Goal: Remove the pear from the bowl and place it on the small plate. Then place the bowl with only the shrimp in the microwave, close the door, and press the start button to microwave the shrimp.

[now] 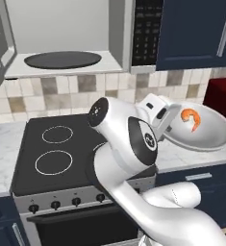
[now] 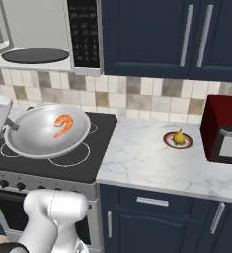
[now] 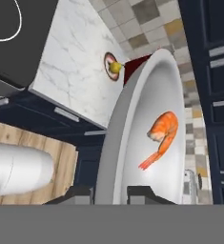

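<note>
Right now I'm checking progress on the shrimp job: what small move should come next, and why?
Probably lift the bowl up and toward the open microwave. The pear already sits on the small plate, only the shrimp is left in the bowl, and the gripper is shut on the bowl's rim, holding it over the stove, below the cavity.

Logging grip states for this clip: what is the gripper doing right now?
Gripper: shut on the rim of the bowl, holding it up with the shrimp inside.
</note>
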